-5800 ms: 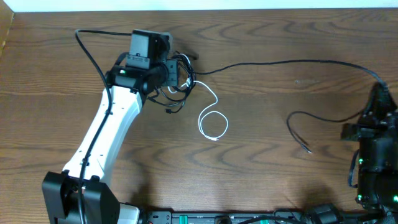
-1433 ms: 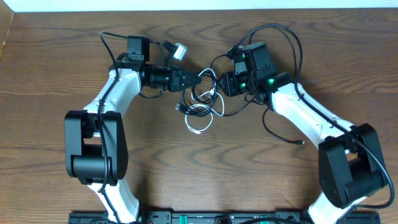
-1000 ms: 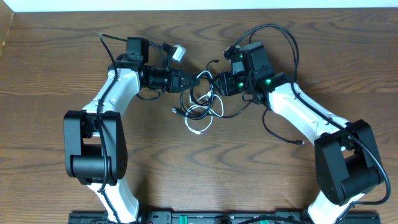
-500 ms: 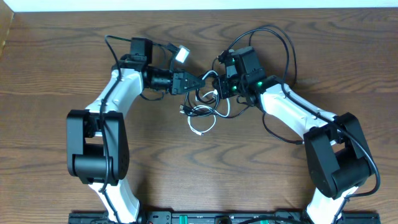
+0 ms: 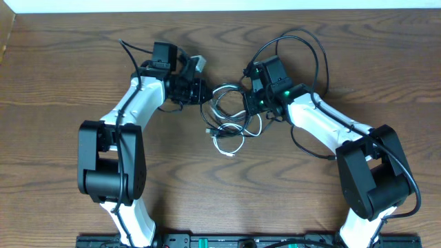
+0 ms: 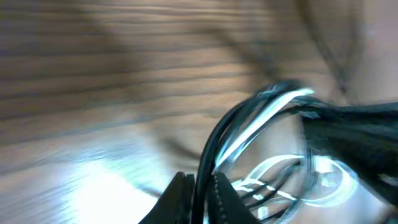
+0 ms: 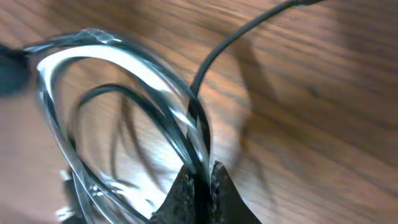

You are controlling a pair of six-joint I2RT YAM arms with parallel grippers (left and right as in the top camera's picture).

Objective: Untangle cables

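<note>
Black-and-white cables (image 5: 231, 118) bunched on worktop (image 5: 62, 76). Jaws of right gripper (image 7: 198, 180) clamp a strand; left gripper (image 6: 198, 186) blurred, grip unclear. Risk: opposed pulling may tighten the knot.

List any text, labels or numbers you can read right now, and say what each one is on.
No text can be read in any view.
Cables: no print shows.
Left arm and right arm: plain covers with no lettering, only green lights on the right one.
Rail at the bottom edge of the overhead view: its marks are too small to read.
Both wrist views: blurred, no lettering visible.
</note>
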